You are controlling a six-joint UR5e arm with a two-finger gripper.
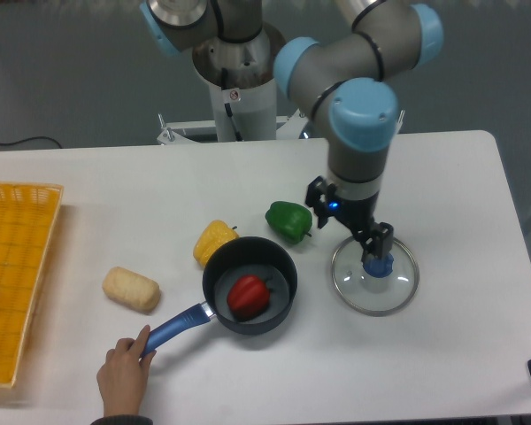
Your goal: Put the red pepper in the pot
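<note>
The red pepper (248, 295) lies inside the pot (275, 265), a small black saucepan at the table's middle front. A person's hand (124, 374) holds the pot's blue handle (175, 328), which points to the front left. My gripper (350, 215) hangs to the right of the pot, over the far-left edge of the glass lid (398, 288). It is open and there is nothing between its fingers. One fingertip (381, 236) stands well above the lid's blue knob (377, 266).
A green pepper (288, 220) lies between the pot and my gripper. A yellow pepper (214, 241) touches the pot's far-left rim. A beige bread roll (131, 289) lies further left, and an orange basket (13, 283) sits at the left edge.
</note>
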